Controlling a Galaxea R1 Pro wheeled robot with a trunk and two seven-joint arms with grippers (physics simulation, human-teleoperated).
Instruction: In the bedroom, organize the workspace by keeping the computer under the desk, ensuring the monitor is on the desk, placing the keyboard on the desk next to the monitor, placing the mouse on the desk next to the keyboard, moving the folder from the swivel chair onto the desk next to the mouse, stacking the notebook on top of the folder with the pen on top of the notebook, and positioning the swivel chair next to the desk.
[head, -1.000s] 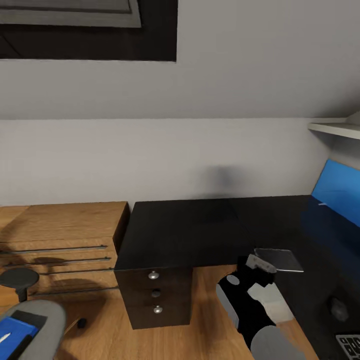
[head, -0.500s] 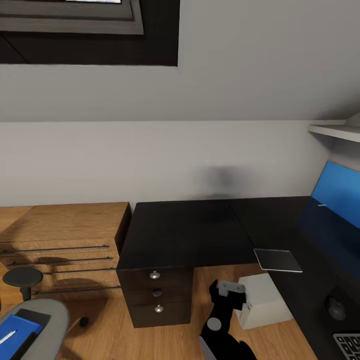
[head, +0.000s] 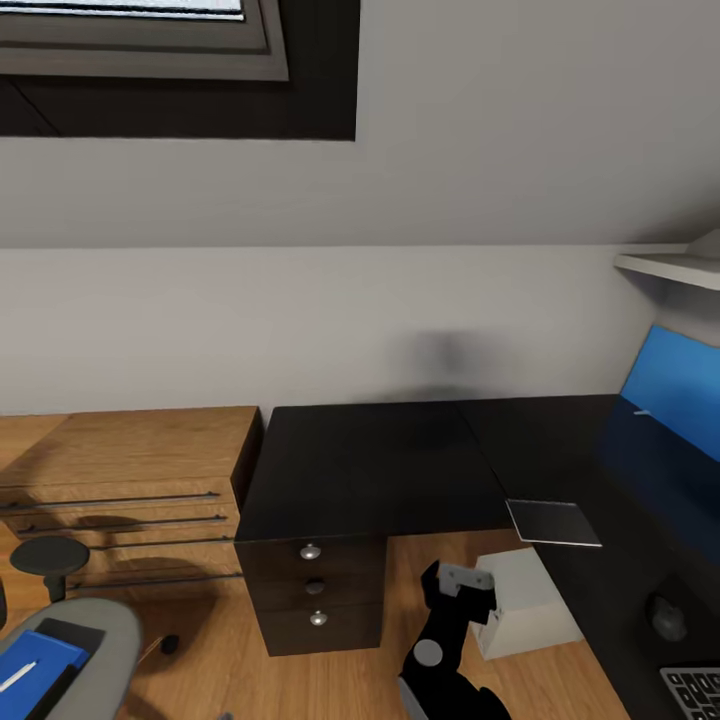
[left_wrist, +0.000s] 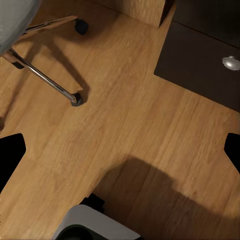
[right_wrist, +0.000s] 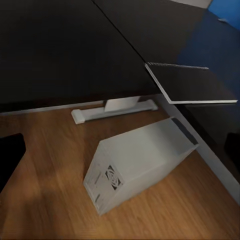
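Observation:
The glossy black desk (head: 370, 470) fills the middle of the head view. The dark notebook (head: 553, 522) lies at its inner edge, overhanging a little; the right wrist view shows this notebook (right_wrist: 192, 82) too. Below it the light grey computer (head: 525, 602) stands on the floor under the desk. My right gripper (head: 457, 588) hangs open beside the computer (right_wrist: 140, 167), holding nothing. The mouse (head: 665, 617) and a corner of the keyboard (head: 693, 690) lie on the desk at the right. At lower left, the swivel chair (head: 95, 640) carries the blue folder (head: 30, 665) with the white pen (head: 15, 677). My left gripper (left_wrist: 120, 150) is open over bare floor.
Black drawers (head: 315, 590) with silver knobs stand under the desk's left end. Low oak shelving (head: 120, 470) lines the wall at left. A blue wall panel (head: 680, 390) rises behind the desk at right. A chair leg with castor (left_wrist: 76, 99) lies near my left gripper.
My right gripper has drawn back and down from the notebook, which stays on the desk edge. The view has tilted up slightly.

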